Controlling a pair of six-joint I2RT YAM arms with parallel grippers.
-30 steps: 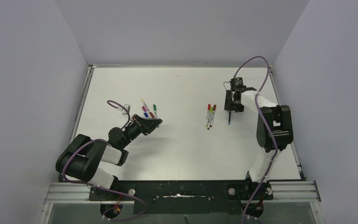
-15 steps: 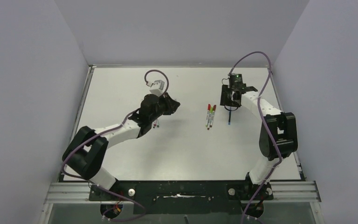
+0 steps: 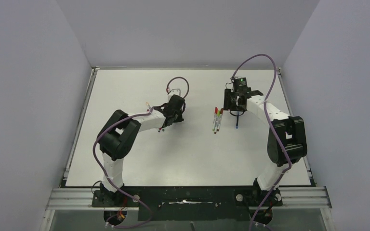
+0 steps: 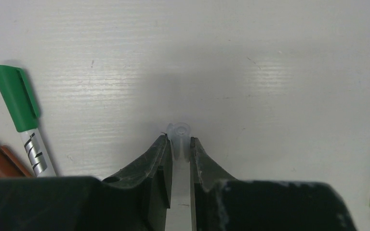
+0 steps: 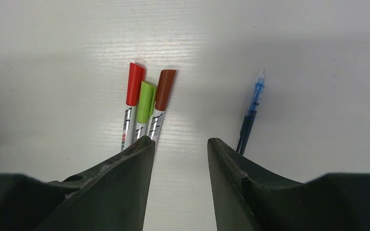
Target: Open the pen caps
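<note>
The left pincer [image 4: 179,142] pinches a small clear tube [image 4: 180,131], perhaps a cap, just over the table [image 4: 270,72]. The right pincer [image 5: 180,140] hangs spread and empty above three pens [image 5: 144,122] lying side by side, wearing a red cap [image 5: 135,84], a lime cap [image 5: 146,102] and a maroon cap [image 5: 165,89]. A green-capped pen [image 4: 24,115] by the left pincer is shut too. Only the blue pen [image 5: 251,113] shows a bare tip, so most of the job looks undone. From above, the left arm [image 3: 142,118] covers much of what lies by it, and the wrist views cut pens off at their edges, so no full count is possible.
</note>
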